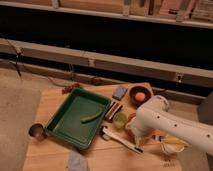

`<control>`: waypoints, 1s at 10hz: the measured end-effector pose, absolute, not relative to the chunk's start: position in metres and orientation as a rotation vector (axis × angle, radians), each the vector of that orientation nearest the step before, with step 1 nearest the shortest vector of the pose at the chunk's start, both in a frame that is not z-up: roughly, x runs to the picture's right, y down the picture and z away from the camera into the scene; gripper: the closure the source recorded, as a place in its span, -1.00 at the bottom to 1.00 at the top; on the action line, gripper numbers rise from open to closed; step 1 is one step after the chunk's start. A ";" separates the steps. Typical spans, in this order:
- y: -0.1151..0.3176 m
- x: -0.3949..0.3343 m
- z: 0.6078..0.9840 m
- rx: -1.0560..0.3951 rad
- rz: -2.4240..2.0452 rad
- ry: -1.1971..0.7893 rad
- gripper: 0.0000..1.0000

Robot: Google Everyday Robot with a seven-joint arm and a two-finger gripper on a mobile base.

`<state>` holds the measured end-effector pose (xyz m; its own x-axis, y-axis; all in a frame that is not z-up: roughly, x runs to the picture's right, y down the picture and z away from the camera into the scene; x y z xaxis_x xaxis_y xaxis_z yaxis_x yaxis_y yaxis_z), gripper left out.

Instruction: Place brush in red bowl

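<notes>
The end effector (134,134) is hanging by the brush (119,138), jaws apart — it should be centring on the slim handle before lifting toward the far red bowl (133,98).

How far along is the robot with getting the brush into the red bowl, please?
Done: nothing yet; the brush lies on the table beside the green tray, and the red bowl holds only an orange item. In hand: the tool sits low by the brush's handle end, not lifting it. Left: grasp, lift, carry to the bowl.
</notes>
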<state>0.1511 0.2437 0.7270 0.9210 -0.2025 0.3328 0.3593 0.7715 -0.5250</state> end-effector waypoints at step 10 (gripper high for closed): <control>0.260 0.152 0.741 -0.641 -0.318 -0.285 -0.30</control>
<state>0.1524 0.2599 0.7406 0.9131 -0.2009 0.3548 0.3748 0.7561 -0.5364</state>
